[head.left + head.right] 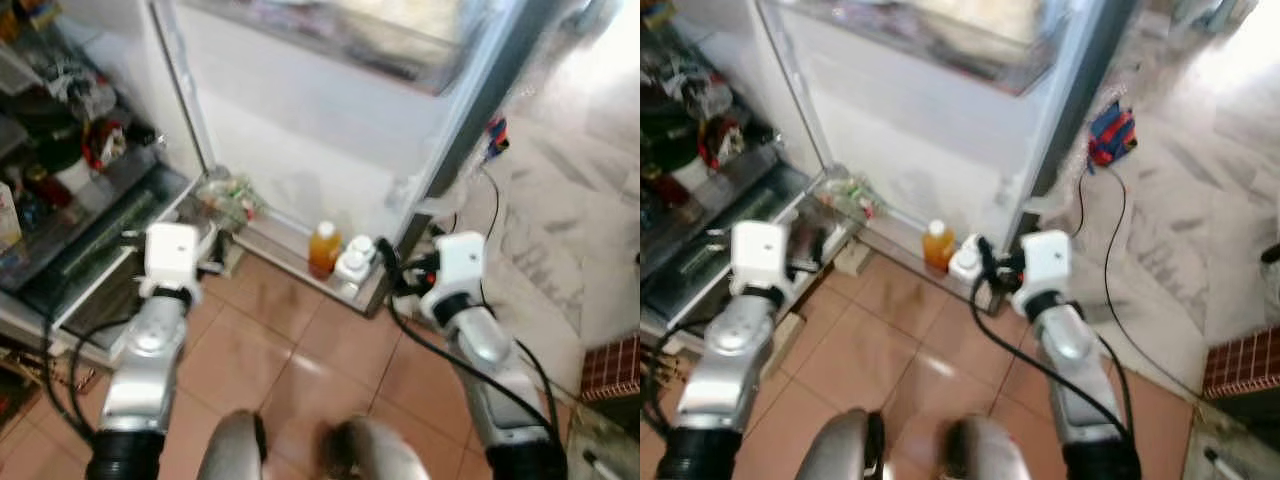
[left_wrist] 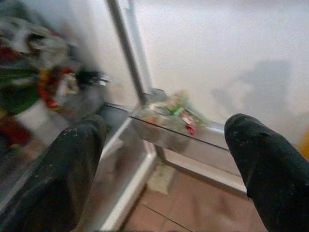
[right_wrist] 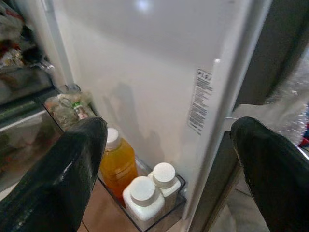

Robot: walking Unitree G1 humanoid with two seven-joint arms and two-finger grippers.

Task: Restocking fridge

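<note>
So on the far left you've got the open fridge (image 1: 60, 200) interior, shelves crammed with stuff that's too blurry to name, something red and something dark green in there, plus a clear drawer down low. The left gripper (image 2: 164, 174) is held out in front of that lower corner, fingers spread wide with nothing between them, pointing at where the fridge body meets the open door (image 1: 330, 130). Right at that hinge end of the door's bottom shelf (image 3: 159, 220) there's a crumpled clear bag (image 2: 166, 113) with green and red bits inside. Moving right along the same low door shelf, an orange juice bottle (image 3: 117, 166) with a pale cap stands upright, and just beside it two white bottles (image 3: 149, 193) with round white caps, touching each other, tucked into the shelf's outer end. The right gripper (image 3: 166, 159) hangs in front of those bottles, also opened wide and empty, well short of touching any of them. There's a white label (image 3: 199, 101) stuck on the door's inner edge above them. Further right, past the door, a black cable (image 1: 490, 215) trails over a pale marble floor (image 1: 570, 200), while the robot itself stands on reddish tiles (image 1: 300, 350).
</note>
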